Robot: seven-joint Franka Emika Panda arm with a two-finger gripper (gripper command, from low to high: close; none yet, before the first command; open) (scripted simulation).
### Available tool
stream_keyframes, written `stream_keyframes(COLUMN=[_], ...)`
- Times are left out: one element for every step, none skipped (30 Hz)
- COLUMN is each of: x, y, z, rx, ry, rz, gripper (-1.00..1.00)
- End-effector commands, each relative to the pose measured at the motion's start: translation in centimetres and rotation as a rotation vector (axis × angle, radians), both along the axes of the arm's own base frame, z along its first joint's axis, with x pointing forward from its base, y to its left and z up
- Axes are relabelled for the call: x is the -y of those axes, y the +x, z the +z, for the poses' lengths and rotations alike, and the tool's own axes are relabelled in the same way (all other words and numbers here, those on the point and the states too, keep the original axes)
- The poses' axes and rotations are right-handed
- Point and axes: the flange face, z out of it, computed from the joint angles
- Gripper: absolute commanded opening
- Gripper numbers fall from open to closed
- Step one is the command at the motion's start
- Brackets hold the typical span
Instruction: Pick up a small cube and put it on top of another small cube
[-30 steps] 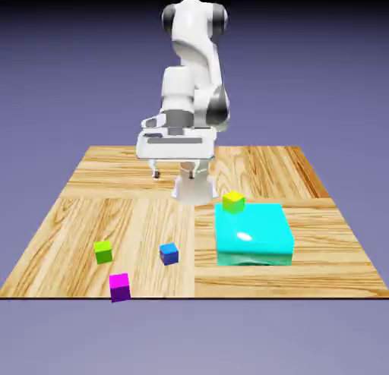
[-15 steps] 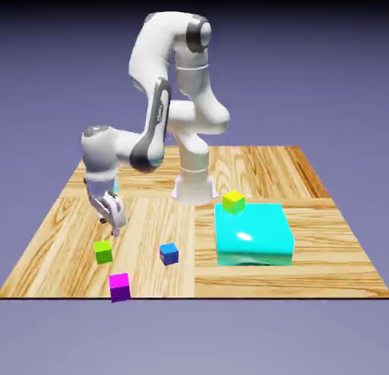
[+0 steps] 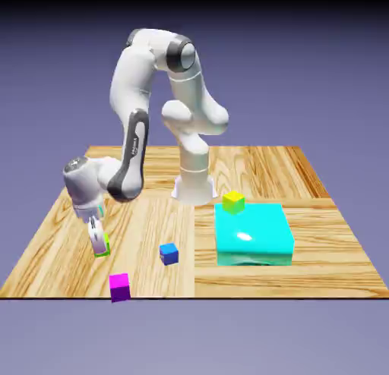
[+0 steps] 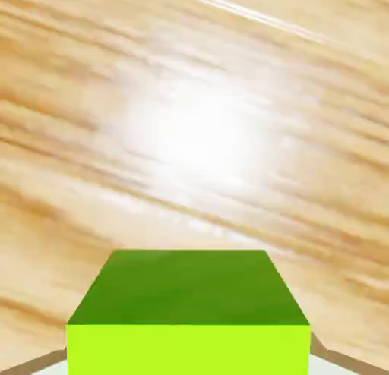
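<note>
The jaws (image 3: 99,252) are down around the lime-green cube (image 4: 188,351) on the desk (image 3: 228,282); whether they grip it, I can't tell. The magenta cube (image 3: 120,288) sits near them.

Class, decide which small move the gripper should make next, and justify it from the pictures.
Probably close the gripper gently, if it isn't already tight, before lifting: the lime-green cube sits between the fingertips, and whether they press on it can't be told.
</note>
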Motion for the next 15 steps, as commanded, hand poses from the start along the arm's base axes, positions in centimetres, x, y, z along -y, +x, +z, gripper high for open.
stream_keyframes(x=[-0.4, -1.0, -1.6, -2.2, -3.0, -3.8, -4.7, -5.6, -6.7, -7.8, -8.2, -8.2, -8.3, -8.5, -8.6], y=[1.7, 3.3, 5.0, 6.6, 8.2, 9.8, 11.3, 12.8, 14.3, 15.7, 16.2, 16.2, 16.2, 16.1, 15.9], z=[0.5, 0.9, 1.4, 1.9, 2.4, 2.9, 3.5, 4.0, 4.6, 5.1, 5.3, 5.3, 3.3, 1.2, -0.8], rx=[0.000, 0.001, 0.001, 0.001, 0.001, 0.001, 0.001, 0.001, 0.000, -0.001, -0.001, -0.001, -0.001, -0.001, -0.001], ry=[0.000, 0.001, 0.002, 0.002, 0.002, 0.002, 0.002, 0.001, 0.001, 0.000, -0.001, -0.001, 0.000, 0.000, 0.000], rz=[0.032, 0.063, 0.095, 0.127, 0.159, 0.190, 0.222, 0.254, 0.285, 0.317, 0.328, 0.328, 0.328, 0.329, 0.328], gripper=[-1.00, -1.00, -1.00, -1.00, -1.00, -1.00, -1.00, -1.00, -1.00, -1.00, -1.00, -1.00, -1.00, -1.00, -1.00])
